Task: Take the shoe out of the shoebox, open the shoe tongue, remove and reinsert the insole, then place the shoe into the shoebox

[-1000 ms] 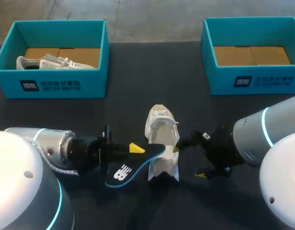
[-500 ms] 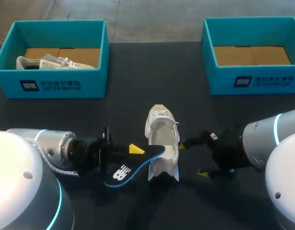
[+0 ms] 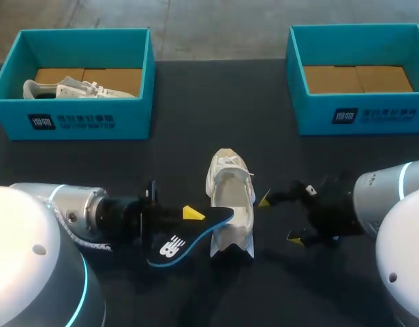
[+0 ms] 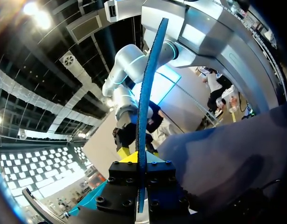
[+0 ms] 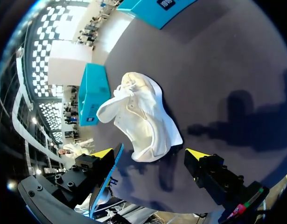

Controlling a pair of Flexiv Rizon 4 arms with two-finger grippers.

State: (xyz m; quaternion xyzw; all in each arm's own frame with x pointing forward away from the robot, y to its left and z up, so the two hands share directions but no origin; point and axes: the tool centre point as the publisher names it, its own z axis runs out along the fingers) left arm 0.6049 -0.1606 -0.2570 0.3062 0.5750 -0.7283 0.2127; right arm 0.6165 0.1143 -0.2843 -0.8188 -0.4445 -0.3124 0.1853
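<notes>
A white shoe [image 3: 231,197] [image 5: 138,116] lies on the dark table's middle, its tongue pulled open. My left gripper [image 3: 185,219] [image 4: 138,163] is shut on a black insole [image 3: 185,238] with a blue edge. One end of the insole rests over the shoe's opening. In the left wrist view the insole [image 4: 145,102] stands edge-on between the fingers. Just right of the shoe, my right gripper [image 3: 280,219] [image 5: 150,154] stands open and holds nothing. In the right wrist view the shoe's heel end lies ahead of it, and the insole [image 5: 107,182] shows beside one finger.
A teal shoebox [image 3: 76,82] at the back left holds another white shoe [image 3: 76,88]. A second teal shoebox [image 3: 359,78] at the back right shows only its cardboard floor. Dark tabletop [image 3: 216,122] lies between the boxes and the shoe.
My right gripper has drawn back to the right, away from the shoe's side, still open. The left gripper, the insole and the shoe have stayed in place.
</notes>
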